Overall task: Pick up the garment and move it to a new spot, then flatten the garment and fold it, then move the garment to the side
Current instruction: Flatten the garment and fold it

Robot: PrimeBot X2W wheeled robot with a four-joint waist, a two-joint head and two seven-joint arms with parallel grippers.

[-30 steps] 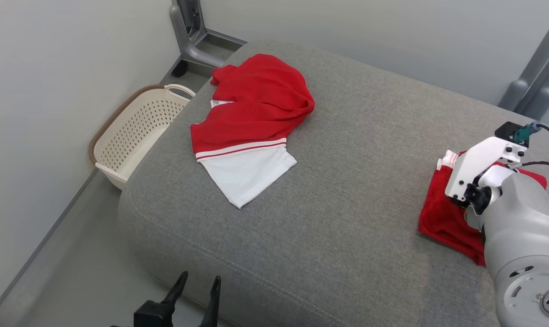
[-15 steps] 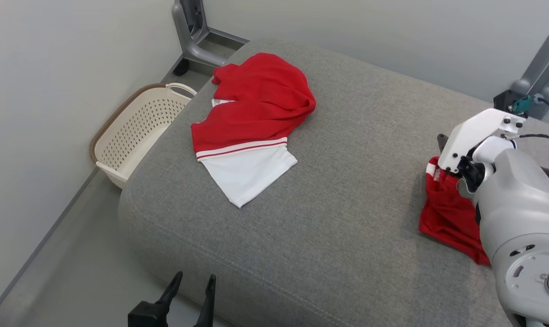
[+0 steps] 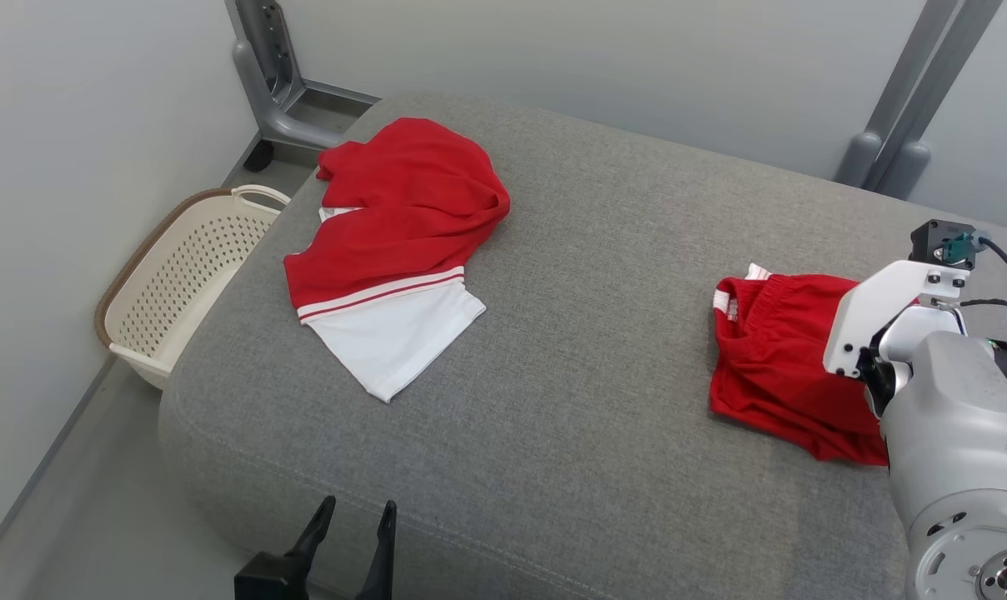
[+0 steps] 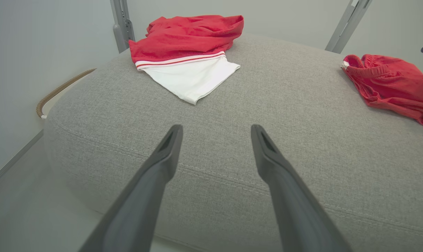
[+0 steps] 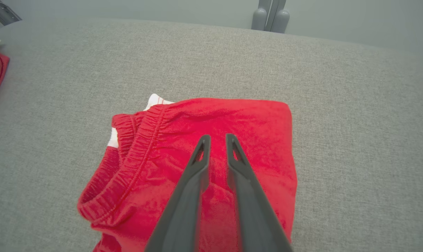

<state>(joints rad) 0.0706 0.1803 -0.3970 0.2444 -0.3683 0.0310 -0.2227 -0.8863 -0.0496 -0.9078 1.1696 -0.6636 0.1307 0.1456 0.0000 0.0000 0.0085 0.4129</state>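
Two garments: red shorts point(image 5: 260, 126), shirt point(image 3: 387, 242); one basket point(image 3: 170, 283). Shorts under right gripper point(image 5: 217, 136), waistband leftward; jaws narrowly parted, empty. Left gripper point(image 4: 215, 127) spread.

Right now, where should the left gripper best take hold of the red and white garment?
Grip the raised red fold at the garment's right edge, probably coming from above: cloth bunches up there, while the white part lies flat.

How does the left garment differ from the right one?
The left garment is red with a white panel, rumpled and spread wide; the right garment is nearly all red, folded compact, with a gathered waistband. Both lie on the grey cushion.
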